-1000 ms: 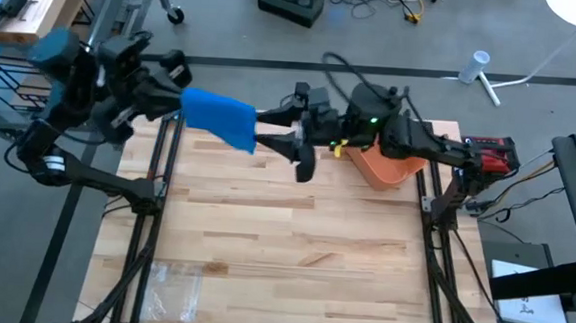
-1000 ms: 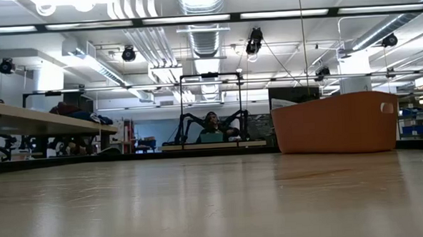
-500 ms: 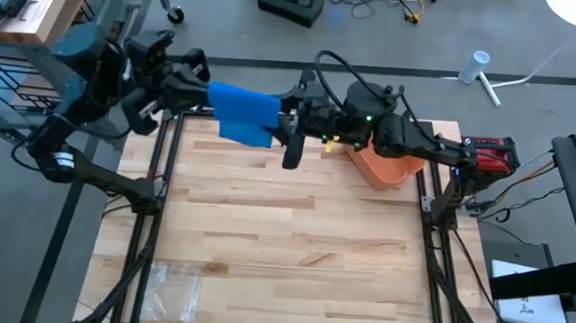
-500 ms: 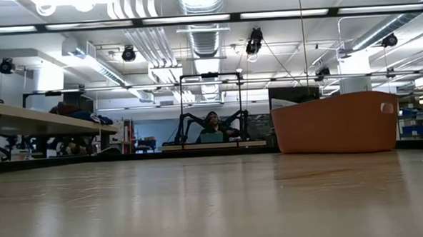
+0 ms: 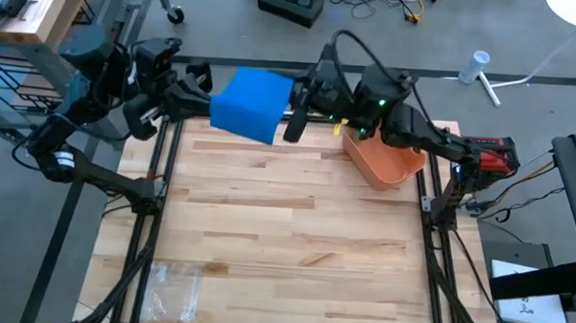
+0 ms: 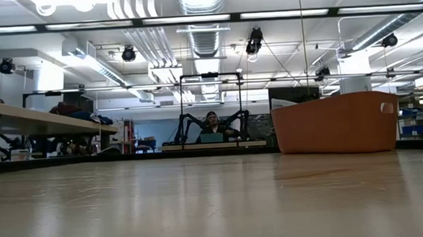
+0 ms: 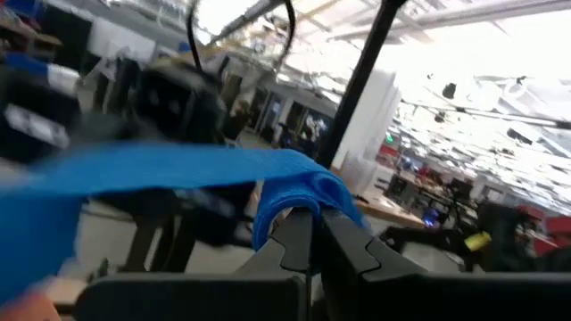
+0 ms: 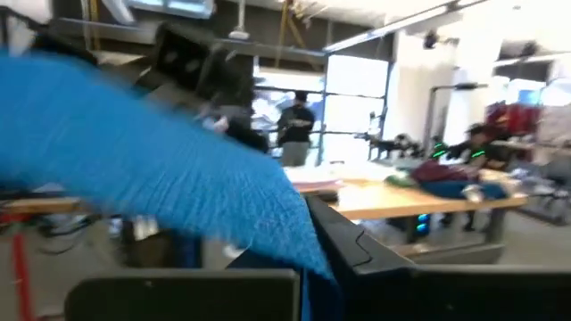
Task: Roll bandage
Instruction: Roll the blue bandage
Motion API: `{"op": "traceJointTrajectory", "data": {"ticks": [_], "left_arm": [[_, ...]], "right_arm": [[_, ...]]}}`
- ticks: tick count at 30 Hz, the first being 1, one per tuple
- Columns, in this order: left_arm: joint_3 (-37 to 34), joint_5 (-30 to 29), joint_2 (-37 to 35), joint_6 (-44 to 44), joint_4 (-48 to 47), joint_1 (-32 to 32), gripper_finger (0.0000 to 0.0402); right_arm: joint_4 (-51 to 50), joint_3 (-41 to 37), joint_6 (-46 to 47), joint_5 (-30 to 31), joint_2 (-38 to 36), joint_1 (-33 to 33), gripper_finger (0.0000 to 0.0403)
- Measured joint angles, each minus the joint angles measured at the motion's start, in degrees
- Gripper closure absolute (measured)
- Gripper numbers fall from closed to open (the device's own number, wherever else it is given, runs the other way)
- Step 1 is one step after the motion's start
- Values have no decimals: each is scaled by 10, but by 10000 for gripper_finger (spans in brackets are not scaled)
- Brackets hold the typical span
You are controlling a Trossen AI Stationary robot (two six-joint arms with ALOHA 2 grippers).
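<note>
Overhead view, upper centre of the frame. The left gripper (image 5: 204, 98) is pressed together, pinching one edge of the blue bandage (image 5: 249, 104). The right gripper (image 5: 293, 110) is likewise clamped on the opposite edge. The bandage hangs between them above the far edge of the table (image 5: 283, 241), a broad, flat blue sheet, unrolled. An orange bin (image 5: 388, 163) stands at the upper right.

- Left gripper (image 5: 203, 103): raised over the table's far edge, fingers (image 7: 299, 245) pinched together on cloth.
- Right gripper (image 5: 293, 110): raised opposite, facing the left, fingers clamped on the same cloth.
</note>
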Motion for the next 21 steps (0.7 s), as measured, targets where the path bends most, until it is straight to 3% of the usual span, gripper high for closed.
{"op": "traceJointTrajectory", "data": {"ticks": [10, 21], "left_arm": [[-27, 42, 4, 8, -17, -10, 401], [-27, 42, 4, 54, 56, -32, 401]], "right_arm": [[-36, 63, -47, 1, -10, -62, 402], [-167, 61, 40, 0, -12, -115, 403]]}}
